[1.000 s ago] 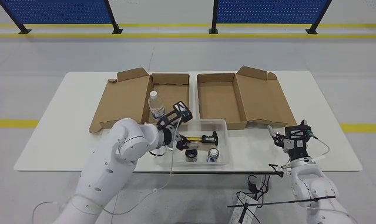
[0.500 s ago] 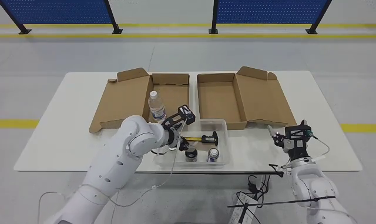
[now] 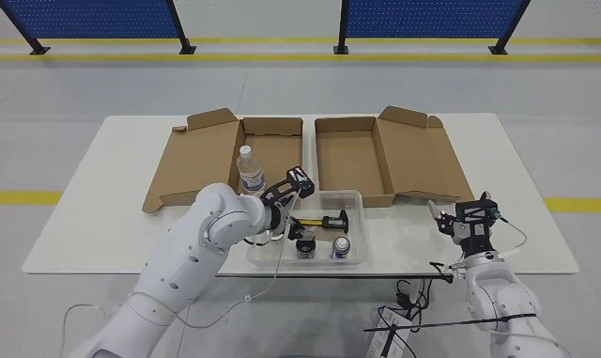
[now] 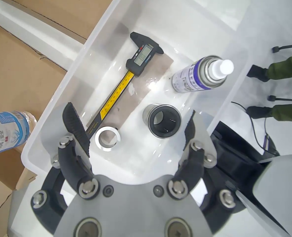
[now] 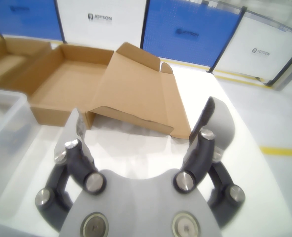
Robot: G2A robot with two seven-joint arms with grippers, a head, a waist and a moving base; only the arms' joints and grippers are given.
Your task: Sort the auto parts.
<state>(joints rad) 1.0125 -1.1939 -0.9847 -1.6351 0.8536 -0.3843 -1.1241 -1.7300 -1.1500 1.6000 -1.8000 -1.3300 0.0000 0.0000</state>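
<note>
Hanging over the left end of a clear plastic bin (image 4: 185, 33), the left gripper (image 4: 129, 109) has its fingers spread wide and holds nothing. The bin sits on the white table (image 3: 526, 170) just in front of two open brown cardboard boxes.

Inside the bin, a black digital caliper with a yellow scale (image 4: 124, 85) lies slantwise on a flat brown sheet (image 4: 158, 69). A short silver metal ring (image 4: 97, 139) sits at the tip of the caliper's bar, just beside it and partly on the sheet's corner. A dark metal cylindrical sleeve (image 4: 162, 120) stands with its bore up, near the ring. A blue-and-white spray can with a white cap (image 4: 197, 77) stands upright by the bin's right wall.

The left cardboard box (image 3: 272, 137) holds a clear plastic water bottle with a blue label (image 3: 250, 167), standing at its near left corner. The right cardboard box (image 3: 347, 156) lies with its lid folded out.

The right gripper (image 5: 142, 106), its fingers apart and gripping nothing, sits over the table's near right part, well clear of the bin.

Count: two boxes, one bin, one bottle, one sheet, and four parts in the bin, namely one caliper, one ring, one sleeve and one can.
</note>
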